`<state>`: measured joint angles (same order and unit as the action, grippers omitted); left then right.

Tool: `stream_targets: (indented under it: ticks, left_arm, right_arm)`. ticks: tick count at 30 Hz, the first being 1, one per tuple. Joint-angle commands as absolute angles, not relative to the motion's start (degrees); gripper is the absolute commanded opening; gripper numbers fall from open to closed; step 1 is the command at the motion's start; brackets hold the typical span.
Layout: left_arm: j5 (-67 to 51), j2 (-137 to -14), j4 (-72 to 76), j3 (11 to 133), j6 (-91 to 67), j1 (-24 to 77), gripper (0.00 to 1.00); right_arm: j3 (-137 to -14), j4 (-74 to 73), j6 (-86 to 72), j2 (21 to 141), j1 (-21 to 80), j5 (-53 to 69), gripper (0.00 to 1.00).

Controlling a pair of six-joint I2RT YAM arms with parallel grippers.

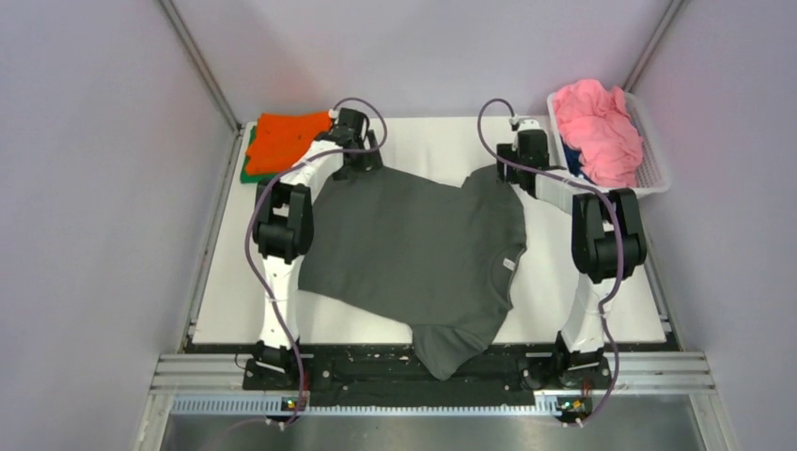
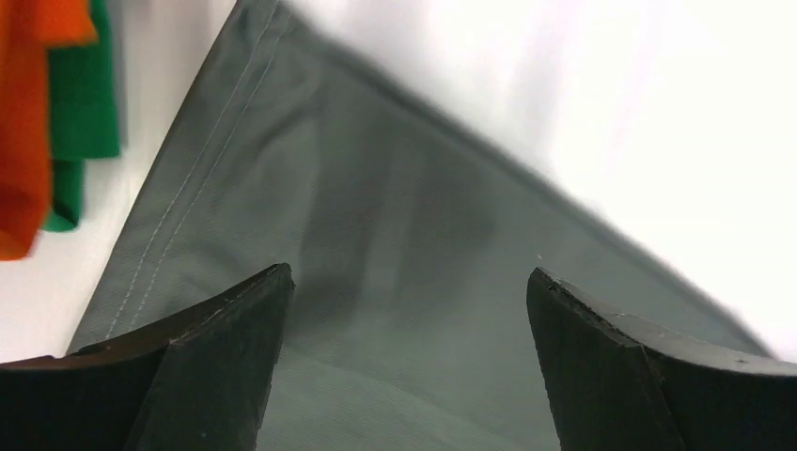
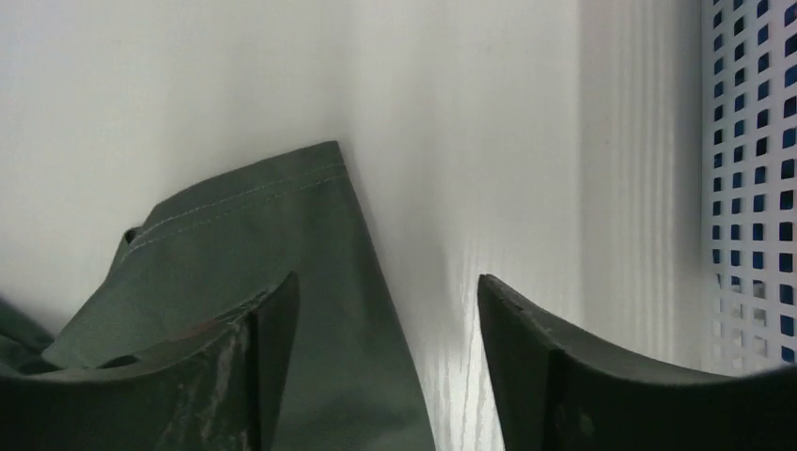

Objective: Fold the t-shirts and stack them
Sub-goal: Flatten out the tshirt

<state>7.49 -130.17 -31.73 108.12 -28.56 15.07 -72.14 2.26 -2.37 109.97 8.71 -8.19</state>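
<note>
Only an edge of the green tee shows beneath the orange tee; the rest is hidden

The dark grey t-shirt lies spread flat in the middle, its neck with the white label toward the right, and one sleeve hangs over the near edge. At the far left the orange t-shirt lies folded on the green t-shirt. The pink t-shirt is crumpled at the far right.

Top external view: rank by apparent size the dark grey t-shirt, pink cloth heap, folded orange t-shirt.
Largest: dark grey t-shirt, spread flat.
Then: pink cloth heap.
Smallest: folded orange t-shirt, only slightly smaller.
</note>
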Motion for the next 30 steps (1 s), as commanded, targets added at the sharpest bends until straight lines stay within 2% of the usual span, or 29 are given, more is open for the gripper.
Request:
stream_targets:
  ticks: [1, 2, 3, 4, 5, 10, 13, 17, 20, 25, 30]
  left_arm:
    - [8.9, -124.0, -29.9, 115.0, -29.1, 14.9, 0.99]
    - [9.1, -122.9, -29.9, 114.1, -29.1, 14.9, 0.99]
    - [9.5, -121.8, -30.0, 113.0, -29.1, 14.9, 0.99]
    - [9.7, -120.2, -30.1, 111.7, -29.1, 14.9, 0.99]
    - [10.0, -118.6, -30.4, 110.4, -29.1, 15.0, 0.99]
    - [9.9, -108.7, -31.3, 98.3, -29.4, 15.4, 0.99]
    - [7.2, -103.1, -30.1, 87.1, -30.2, 15.7, 0.99]
    - [2.3, -101.0, -28.8, 79.8, -31.9, 16.0, 0.99]
    - [1.7, -103.2, -27.5, 78.2, -34.0, 16.1, 0.99]
    - [0.8, -109.0, -26.4, 81.1, -35.0, 16.1, 0.99]
    - [5.5, -116.3, -26.2, 84.7, -36.3, 16.0, 0.99]
  right_arm:
    - [-80.4, 4.7, -3.8, 106.7, 8.0, -4.7, 0.73]
    - [-80.0, 3.7, -3.8, 105.6, 8.0, -4.5, 0.81]
    - [-79.5, 2.6, -4.1, 104.2, 8.0, -4.1, 0.85]
    - [-78.8, 0.6, -5.4, 102.4, 8.1, -3.6, 0.96]
    - [-77.5, -1.6, -6.9, 99.8, 8.1, -2.6, 0.98]
    - [-62.7, -5.1, -18.2, 88.5, 9.2, 5.4, 0.99]
    - [-54.8, -7.8, -22.5, 83.3, 11.9, 5.9, 0.99]
    - [-47.8, -8.1, -25.8, 80.1, 15.0, 4.5, 0.99]
    - [-45.7, -6.0, -27.0, 82.9, 15.1, 2.2, 0.99]
    - [-48.9, -3.4, -26.2, 90.8, 14.9, -1.9, 0.98]
    - [-53.7, -2.0, -27.0, 100.1, 11.1, -2.6, 0.98]
